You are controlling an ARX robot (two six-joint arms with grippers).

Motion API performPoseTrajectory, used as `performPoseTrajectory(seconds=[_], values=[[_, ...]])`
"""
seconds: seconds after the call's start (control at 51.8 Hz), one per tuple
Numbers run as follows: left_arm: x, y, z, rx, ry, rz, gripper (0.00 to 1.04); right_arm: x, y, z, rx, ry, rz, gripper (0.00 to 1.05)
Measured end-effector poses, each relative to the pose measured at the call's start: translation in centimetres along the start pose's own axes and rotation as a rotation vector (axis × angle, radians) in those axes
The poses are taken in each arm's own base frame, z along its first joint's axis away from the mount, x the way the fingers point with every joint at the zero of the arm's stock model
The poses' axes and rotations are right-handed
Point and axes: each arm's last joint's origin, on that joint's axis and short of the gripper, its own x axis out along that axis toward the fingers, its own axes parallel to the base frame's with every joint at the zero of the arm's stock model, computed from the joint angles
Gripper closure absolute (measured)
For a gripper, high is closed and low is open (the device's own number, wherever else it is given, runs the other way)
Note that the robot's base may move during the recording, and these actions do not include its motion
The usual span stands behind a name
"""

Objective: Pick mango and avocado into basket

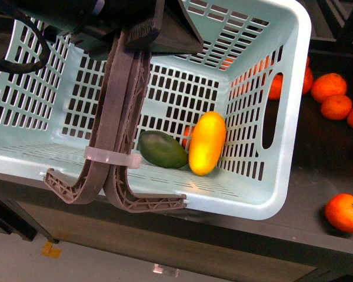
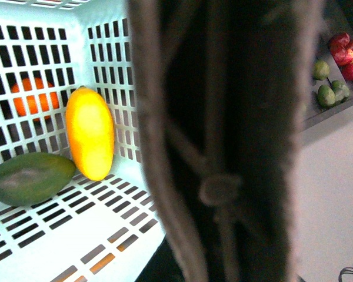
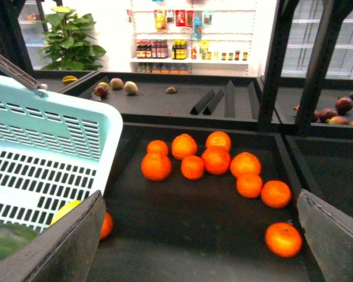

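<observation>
Setting: shop interior, with stocked white shelves and a leafy green potted plant standing at the back, beyond dark display bins.
Surface: black produce tray carrying loose round oranges; more of them lying near the tray's right edge in the front view.
Basket: light teal slotted plastic basket sitting at the tray's left end, the left gripper's brown-grey fingers closed together and crossing its near rim.
Mango: smooth yellow-orange elongated mango lying inside the basket on its base, leaning against the right side wall near the oval hand hole.
Avocado: dark green oval avocado resting on the basket base, touching the mango's left side.
Left gripper: fingers closed together at the basket's near rim, filling the left wrist view.
Right gripper: fingers standing wide apart at the edges of the right wrist view, holding nothing, held back from the oranges beside the basket.
</observation>
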Motion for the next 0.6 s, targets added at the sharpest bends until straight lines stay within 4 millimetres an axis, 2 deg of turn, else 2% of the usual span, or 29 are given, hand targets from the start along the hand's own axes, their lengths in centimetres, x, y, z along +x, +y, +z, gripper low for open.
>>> performPoseTrajectory(seconds=[0.502,0.599], values=[[0.02,-0.04,-0.02,0.004,0.003,-0.009,1.0,0.01,0.0,-0.02,0.0,0.001,0.001,0.08],[-0.2,0.46,0.1,-0.009,-0.007,0.017,1.0,0.0,-0.02,-0.01,0.0,0.0,0.001,0.08]])
